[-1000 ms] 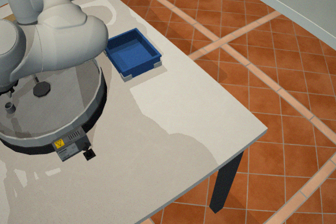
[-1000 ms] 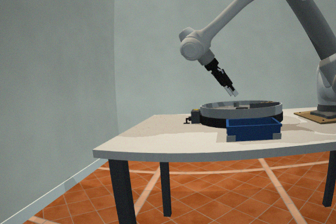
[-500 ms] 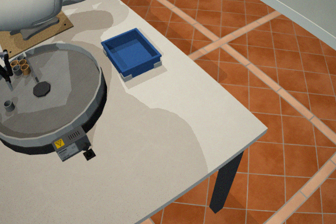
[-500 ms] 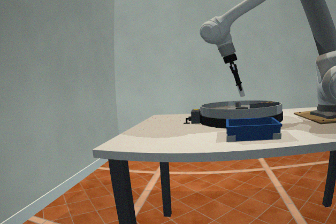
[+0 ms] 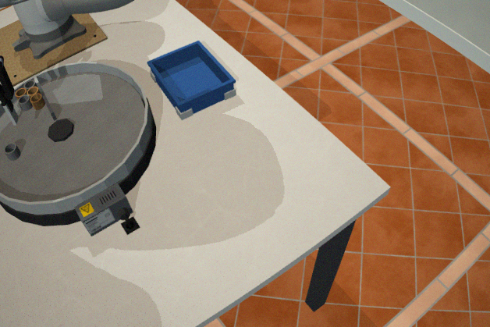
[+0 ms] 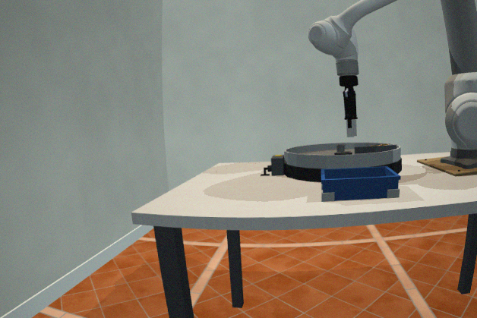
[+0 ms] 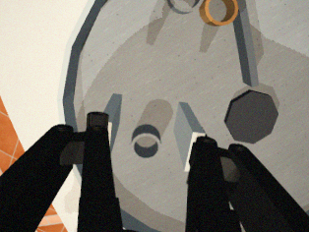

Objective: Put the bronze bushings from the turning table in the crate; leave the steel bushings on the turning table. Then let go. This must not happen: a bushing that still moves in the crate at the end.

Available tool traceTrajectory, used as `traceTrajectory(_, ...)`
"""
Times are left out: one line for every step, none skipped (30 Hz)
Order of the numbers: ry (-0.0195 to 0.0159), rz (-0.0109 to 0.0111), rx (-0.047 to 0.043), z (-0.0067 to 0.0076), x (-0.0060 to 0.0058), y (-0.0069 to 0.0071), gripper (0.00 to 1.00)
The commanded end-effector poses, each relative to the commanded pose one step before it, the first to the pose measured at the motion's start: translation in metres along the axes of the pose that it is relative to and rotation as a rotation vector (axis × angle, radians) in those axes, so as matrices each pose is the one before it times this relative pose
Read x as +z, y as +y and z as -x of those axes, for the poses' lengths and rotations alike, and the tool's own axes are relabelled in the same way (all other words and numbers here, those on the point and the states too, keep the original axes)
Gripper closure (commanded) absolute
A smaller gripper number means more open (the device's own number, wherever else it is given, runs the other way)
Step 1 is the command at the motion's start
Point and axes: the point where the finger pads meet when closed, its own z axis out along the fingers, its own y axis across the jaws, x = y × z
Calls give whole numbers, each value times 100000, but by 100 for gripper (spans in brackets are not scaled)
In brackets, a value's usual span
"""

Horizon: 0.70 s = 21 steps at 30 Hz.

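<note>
Your fingers (image 5: 13, 115) (image 6: 352, 130) stand moderately wide, with nothing held between them, pointing down above the turning table (image 5: 83, 193) (image 6: 339, 160) (image 7: 70, 98). In the wrist view a lone steel bushing (image 5: 12, 153) (image 6: 340, 148) (image 7: 146, 149) shows in the gap, but it sits lower, upright on the disc, and it's one you should leave. The three bronze bushings (image 5: 37, 102) (image 6: 382, 145) (image 7: 217, 21) are still to be moved: they stand on the turning table beside the divider bar (image 5: 47, 104) (image 7: 247, 54), grouped with two steel bushings (image 5: 24, 104) (image 7: 184, 9). The bar and rim probably gathered them there, which keeps them upright but leaves little room around each. The part-wide spread looks chosen for that: enough to straddle one bushing without barging its neighbours. No bushing shows in the blue crate (image 5: 168, 91) (image 6: 358, 188), placed beside the turning table on the desk (image 5: 317, 148) (image 6: 216, 223) for a short carry. You'd next want to line up over a bronze one; a careless descent could topple a neighbour or catch steel as well.
</note>
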Motion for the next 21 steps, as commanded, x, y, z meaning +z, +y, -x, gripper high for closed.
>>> traceTrajectory(-53, 214, -103, -12, 277, -12, 68)
traceTrajectory(1, 121, -96, -6, 549, -7, 68)
traceTrajectory(0, 0, 0, -9, 799, -11, 68)
traceTrajectory(0, 0, 0, -11, 919, -13, 68)
traceTrajectory(0, 0, 0, -11, 890, -12, 68)
traceTrajectory(0, 0, 0, 0, 0, 0, 68)
traceTrajectory(0, 0, 0, 0, 0, 0, 68)
traceTrajectory(0, 0, 0, -8, 731, -10, 68)
traceTrajectory(0, 0, 0, -6, 488, -7, 68)
traceTrajectory(0, 0, 0, -3, 227, -3, 68)
traceTrajectory(0, 0, 0, -1, 39, -1, 68)
traceTrajectory(0, 0, 0, 0, 0, 0, 68)
traceTrajectory(0, 0, 0, 0, 0, 0, 68)
traceTrajectory(0, 0, 0, 0, 0, 0, 68)
traceTrajectory(0, 0, 0, 0, 0, 0, 68)
traceTrajectory(0, 0, 0, 0, 0, 0, 68)
traceTrajectory(0, 0, 0, 0, 0, 0, 68)
traceTrajectory(0, 0, 0, 0, 0, 0, 68)
traceTrajectory(0, 0, 0, 0, 0, 0, 68)
traceTrajectory(0, 0, 0, 0, 0, 0, 68)
traceTrajectory(0, 0, 0, 0, 0, 0, 68)
